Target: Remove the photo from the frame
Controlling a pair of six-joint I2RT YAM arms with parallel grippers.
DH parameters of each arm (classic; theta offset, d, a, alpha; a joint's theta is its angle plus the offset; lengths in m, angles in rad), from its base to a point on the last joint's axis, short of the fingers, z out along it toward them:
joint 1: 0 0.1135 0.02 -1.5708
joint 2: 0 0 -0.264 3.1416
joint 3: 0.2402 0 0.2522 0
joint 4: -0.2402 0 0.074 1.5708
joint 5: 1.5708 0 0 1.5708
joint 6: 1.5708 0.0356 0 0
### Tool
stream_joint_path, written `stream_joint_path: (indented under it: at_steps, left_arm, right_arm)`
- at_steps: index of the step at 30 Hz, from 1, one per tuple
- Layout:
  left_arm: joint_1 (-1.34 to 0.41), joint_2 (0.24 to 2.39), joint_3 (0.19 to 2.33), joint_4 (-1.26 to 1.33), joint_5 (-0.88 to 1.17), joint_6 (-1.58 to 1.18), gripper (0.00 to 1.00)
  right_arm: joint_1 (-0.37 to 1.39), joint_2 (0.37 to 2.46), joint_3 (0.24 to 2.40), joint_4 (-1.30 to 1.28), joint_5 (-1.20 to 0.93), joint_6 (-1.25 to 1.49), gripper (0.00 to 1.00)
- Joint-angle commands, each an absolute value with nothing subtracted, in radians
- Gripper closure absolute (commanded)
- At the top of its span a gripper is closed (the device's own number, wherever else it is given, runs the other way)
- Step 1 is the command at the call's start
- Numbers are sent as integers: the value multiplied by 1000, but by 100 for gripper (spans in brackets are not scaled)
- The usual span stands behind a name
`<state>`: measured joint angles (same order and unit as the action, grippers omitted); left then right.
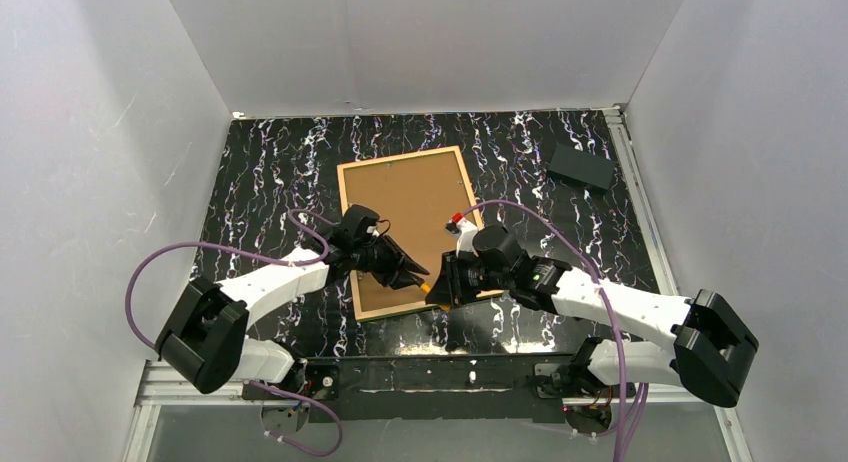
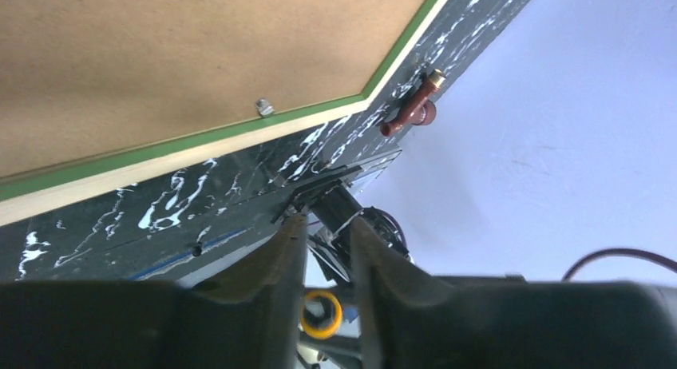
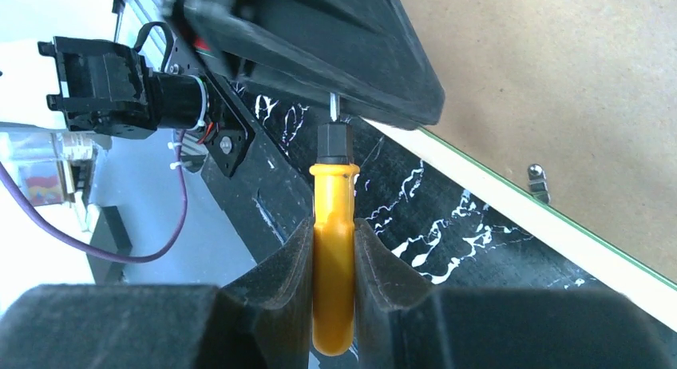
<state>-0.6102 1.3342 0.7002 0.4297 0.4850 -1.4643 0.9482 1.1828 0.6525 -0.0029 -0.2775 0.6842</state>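
The frame [image 1: 346, 197] lies face down on the dark marbled table, its green border [image 2: 239, 129] round the brown fibreboard backing panel [image 1: 410, 207]. The photo is hidden under that panel. My right gripper [image 1: 441, 287] is shut on a yellow-handled screwdriver [image 3: 333, 265] at the middle of the frame's near edge; its metal tip reaches up under the left gripper's fingers. My left gripper [image 1: 408, 275] hovers over the panel's near part, its fingers [image 2: 291, 249] parallel with a narrow gap and nothing between them. The screwdriver handle [image 2: 322, 313] shows through that gap.
A small metal retaining tab [image 2: 264, 107] sits on the panel's edge, also in the right wrist view [image 3: 539, 177]. A red-brown tool [image 2: 415, 109] lies by the frame's right side [image 1: 457, 220]. A black box [image 1: 580, 167] lies at the back right. White walls enclose the table.
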Motion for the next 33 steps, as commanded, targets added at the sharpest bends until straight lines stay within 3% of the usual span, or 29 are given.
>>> stream_joint_path:
  at_steps: [1, 2, 4, 10, 11, 18, 33]
  left_arm:
    - [-615, 1316, 666, 414, 461, -1547, 88]
    - [-615, 1301, 661, 404, 447, -1551, 100]
    - [-615, 1269, 645, 375, 416, -1573, 100]
    - [-615, 1179, 559, 333, 353, -1790, 100]
    - [-615, 1171, 545, 346, 353, -1838, 100]
    - [-615, 1165, 492, 490, 357, -1964, 100]
    - [-615, 1111, 467, 545, 358, -1981, 100]
  right_arm:
    - [1011, 1172, 733, -27, -146, 636, 99]
    - [1027, 1173, 742, -54, -101, 635, 99]
    - [1059, 1169, 753, -89, 2, 635, 99]
    - [1146, 1155, 732, -20, 179, 672, 40]
    - [1157, 1150, 720, 25, 192, 675, 37]
    - [1163, 1139, 628, 280, 156, 698, 40]
    - [1150, 1145, 565, 302, 191, 772, 46]
